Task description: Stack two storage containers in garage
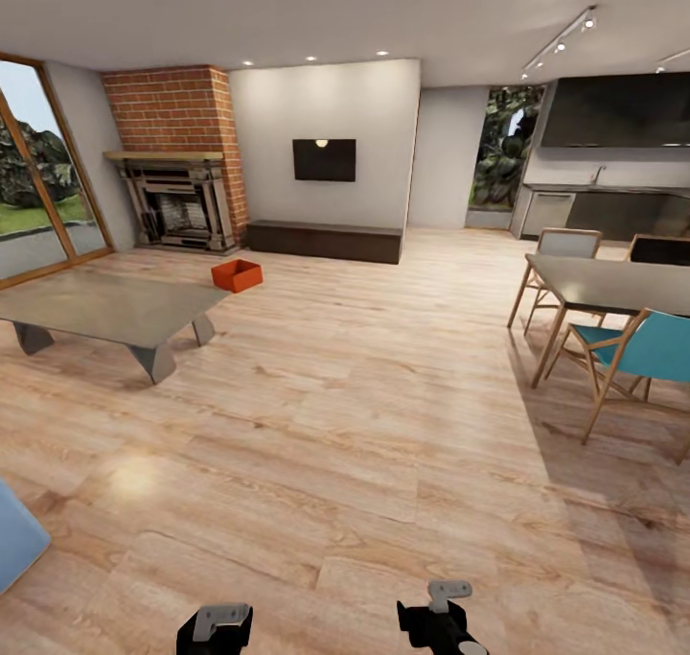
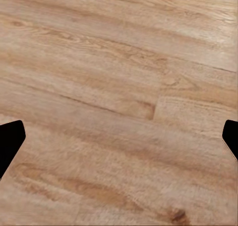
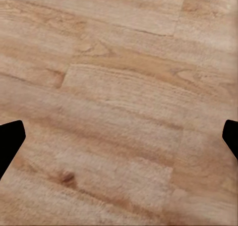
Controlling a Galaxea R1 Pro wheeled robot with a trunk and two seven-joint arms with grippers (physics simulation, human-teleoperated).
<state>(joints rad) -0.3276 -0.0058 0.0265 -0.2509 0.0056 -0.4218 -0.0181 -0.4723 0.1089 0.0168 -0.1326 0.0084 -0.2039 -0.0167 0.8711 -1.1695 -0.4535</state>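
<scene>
Your left gripper [image 2: 119, 137] hangs with its fingers spread wide and nothing between them, pointing down at bare wood planks [image 2: 119, 62]. Your right gripper [image 3: 119, 137] is the same: fingers apart, empty, over the plank floor. In the head view both arms sit low at 6 o'clock, tucked in for travel.

One storage container [image 1: 237, 274] sits on the floor at about 11 o'clock, well away from you, just beyond the far corner of the grey-topped table [image 1: 105, 305] and in front of the brick fireplace [image 1: 177, 199]. I cannot find the second one from here.

The step in hand looks like the drive toward that bin. Steer toward 11 o'clock, pass the table's right-hand corner with room to spare, and stop facing a long wall of the bin so both grippers can reach its rim. Keep the fingers apart until you arrive.

The floor is level wood and looks clear along that line. The wall TV [image 1: 324, 159] hangs at 12 o'clock; the dining table [image 1: 613, 286] and chairs stand at 2 o'clock, well clear.
</scene>
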